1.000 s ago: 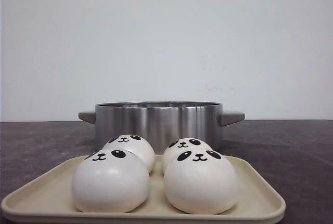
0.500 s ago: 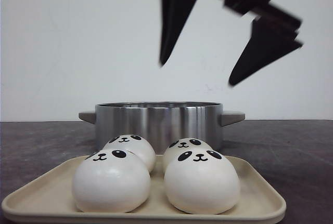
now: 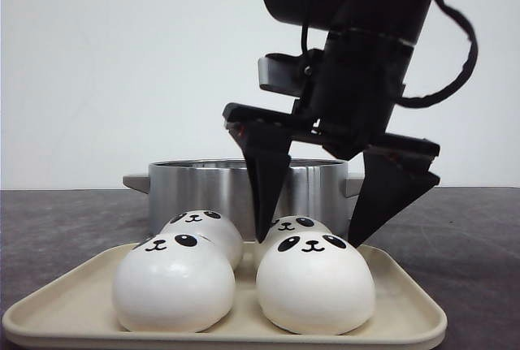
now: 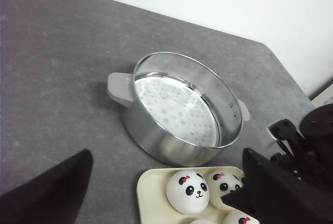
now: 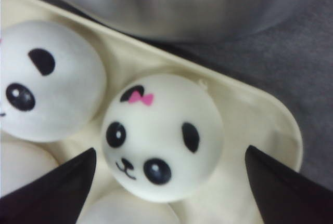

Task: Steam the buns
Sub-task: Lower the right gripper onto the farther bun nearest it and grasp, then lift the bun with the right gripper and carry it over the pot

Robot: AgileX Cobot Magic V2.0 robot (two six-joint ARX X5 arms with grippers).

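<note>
Four white panda-faced buns sit on a cream tray (image 3: 398,285): front left (image 3: 172,285), front right (image 3: 315,287), back left (image 3: 203,228), back right (image 3: 294,225). My right gripper (image 3: 310,240) is open and low over the tray, its black fingers on either side of the back right bun (image 5: 161,138) without touching it. The right wrist view shows narrow gaps between that bun and each finger (image 5: 62,193). My left gripper (image 4: 166,152) is open and empty, high above the table; it is out of the front view. It looks down on the buns (image 4: 188,192) and the tray (image 4: 151,195).
A steel steamer pot (image 3: 203,192) with a perforated floor and grey side handles stands just behind the tray, also in the left wrist view (image 4: 182,109). Its wall (image 5: 171,5) is close to the right gripper. The tabletop (image 4: 52,78) is dark grey, with a white wall behind.
My right gripper came into view from above and dropped, open, until its fingers straddle the back right bun. The buns, tray and pot have not moved.
</note>
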